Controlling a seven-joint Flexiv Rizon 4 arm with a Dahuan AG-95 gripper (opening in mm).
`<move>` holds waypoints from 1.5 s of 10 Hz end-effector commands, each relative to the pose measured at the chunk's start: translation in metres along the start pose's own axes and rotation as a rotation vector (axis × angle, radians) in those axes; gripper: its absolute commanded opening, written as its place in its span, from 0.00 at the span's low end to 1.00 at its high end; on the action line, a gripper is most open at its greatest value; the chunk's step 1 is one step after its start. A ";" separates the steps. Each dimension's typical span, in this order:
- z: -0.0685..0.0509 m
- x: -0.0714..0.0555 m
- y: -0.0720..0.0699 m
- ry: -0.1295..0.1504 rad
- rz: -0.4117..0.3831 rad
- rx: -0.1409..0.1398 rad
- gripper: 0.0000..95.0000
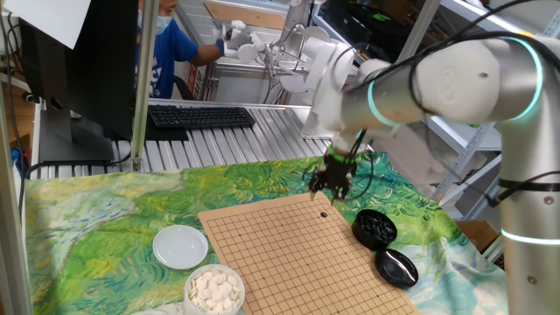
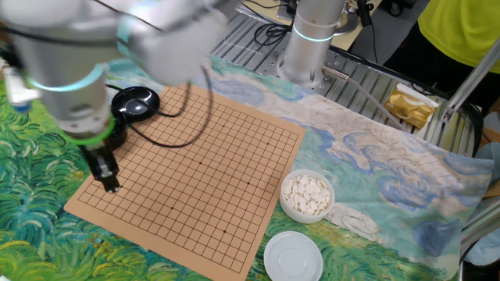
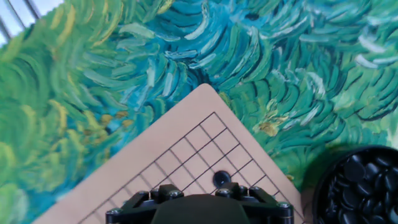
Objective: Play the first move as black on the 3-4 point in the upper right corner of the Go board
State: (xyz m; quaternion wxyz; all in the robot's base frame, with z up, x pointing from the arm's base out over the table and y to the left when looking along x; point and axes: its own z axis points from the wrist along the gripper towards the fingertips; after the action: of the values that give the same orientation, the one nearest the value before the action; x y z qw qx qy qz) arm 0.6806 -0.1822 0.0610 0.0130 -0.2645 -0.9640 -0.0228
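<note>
Since the black stone [image 3: 221, 179] lies on the board [image 1: 289, 254] directly under my end effector [image 1: 333, 192], the relation that matters is straight up and down: I hang just above it, pointing down, near the board's corner [image 3: 205, 88]. From the hand view, the stone sits on a crossing of grid lines a few lines in from each of the two edges that meet at that corner; I judge it to be on or very near the 3-4 point, though my own housing hides the lines below it, so I cannot count them with certainty. A stone is round, so it has no long axis to line up with. My end effector is partly open, and I see nothing between the fingers; it holds nothing and, as far as the fixed views show, touches neither stone nor board. The bowl of black stones [image 1: 374, 227] stands on the cloth [image 1: 105, 219] just beside the board, with its lid [image 1: 396, 267] next to it. The white stones [image 2: 306, 195] sit in their bowl well apart, at the far side. I judge the placing done, and the coming move is to pull straight up without brushing the stone.
</note>
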 end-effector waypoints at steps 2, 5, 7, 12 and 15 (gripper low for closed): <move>-0.028 0.001 0.001 0.077 -0.218 -0.010 0.00; -0.031 0.011 0.000 0.074 -0.246 0.000 0.00; -0.039 0.031 -0.004 0.070 -0.285 0.005 0.00; -0.056 0.064 -0.017 0.074 -0.342 -0.006 0.00; -0.062 0.069 -0.022 0.060 -0.381 -0.013 0.00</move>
State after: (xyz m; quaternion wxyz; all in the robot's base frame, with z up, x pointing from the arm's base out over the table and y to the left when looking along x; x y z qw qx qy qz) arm 0.6108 -0.1692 0.1246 0.0356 -0.0764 -0.9957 -0.0375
